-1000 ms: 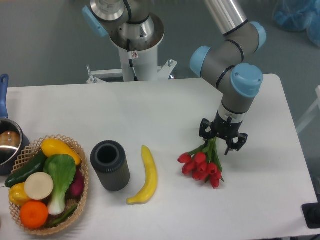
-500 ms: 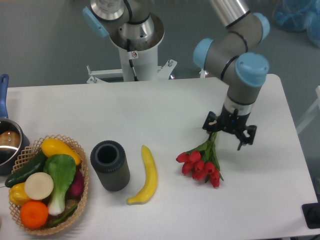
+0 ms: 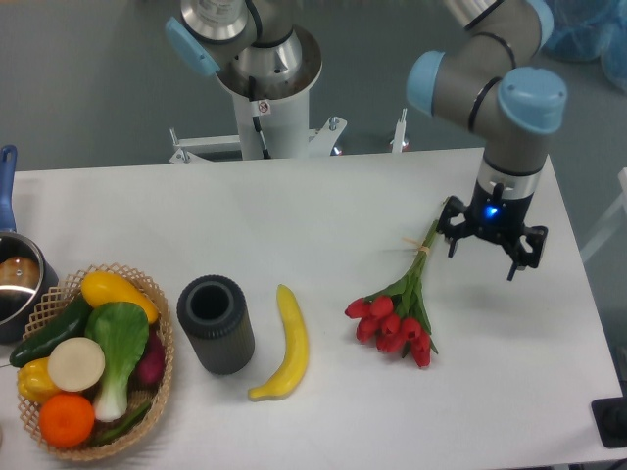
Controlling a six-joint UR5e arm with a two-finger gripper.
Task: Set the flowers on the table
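One bunch of flowers lies flat on the table toward its right edge, red heads toward the front edge and the tied stems angled toward the back right corner. The single gripper hangs just right of the stem ends, jaws spread and holding nothing. Toward the left lie one banana, one dark cylinder and, at the front left corner, one basket of vegetables, with one pot at the left edge.

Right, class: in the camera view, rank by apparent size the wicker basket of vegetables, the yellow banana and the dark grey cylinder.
1. Wicker basket, clearly largest.
2. Dark grey cylinder.
3. Yellow banana: longer than the cylinder, but much thinner.
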